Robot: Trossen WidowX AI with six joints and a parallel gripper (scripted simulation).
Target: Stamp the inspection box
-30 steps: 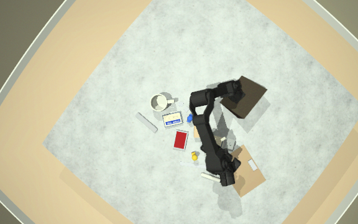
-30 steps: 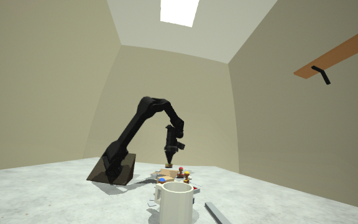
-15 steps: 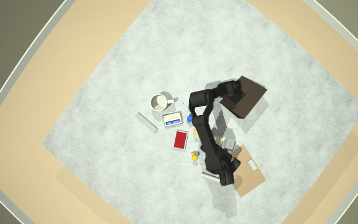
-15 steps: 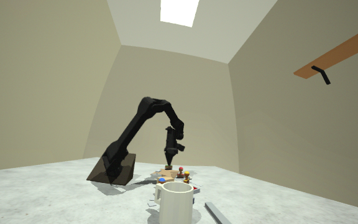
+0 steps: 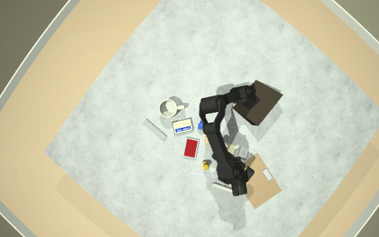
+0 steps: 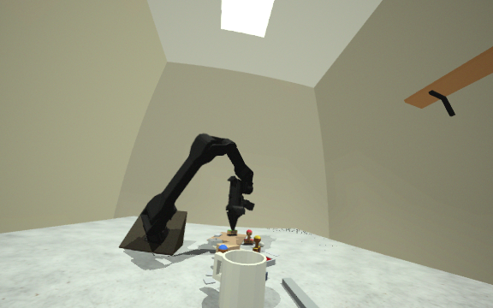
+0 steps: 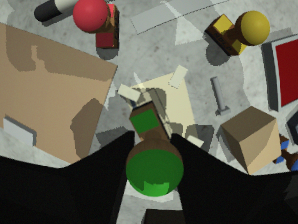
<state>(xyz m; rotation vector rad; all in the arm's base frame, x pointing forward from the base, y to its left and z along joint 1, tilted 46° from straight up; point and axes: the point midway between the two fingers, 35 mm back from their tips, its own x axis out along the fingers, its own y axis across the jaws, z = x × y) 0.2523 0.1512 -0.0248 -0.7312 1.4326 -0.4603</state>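
My gripper (image 7: 152, 138) (image 6: 232, 229) is shut on a green-knobbed stamp (image 7: 154, 172) (image 6: 232, 233) with a green patch on its wooden body. The stamp is low over the cream card (image 7: 184, 105) (image 5: 231, 149), which has small white pieces at its edges. The stamp and shadow hide part of the card, including the inspection box; whether the stamp touches it I cannot tell. A red pad (image 5: 191, 147) (image 7: 290, 72) lies off to the side. A tray-like box (image 5: 183, 126) with a cream and blue face is beside it.
Red (image 7: 91, 15), yellow (image 7: 255, 27) (image 5: 206, 165) and blue (image 5: 200, 125) stamps stand around. A wooden block (image 7: 250, 137) and bolt (image 7: 218, 95) are right of the card, a brown board (image 7: 45, 90) left. A mug (image 5: 168, 108) and grey bar (image 5: 154, 129) are farther off.
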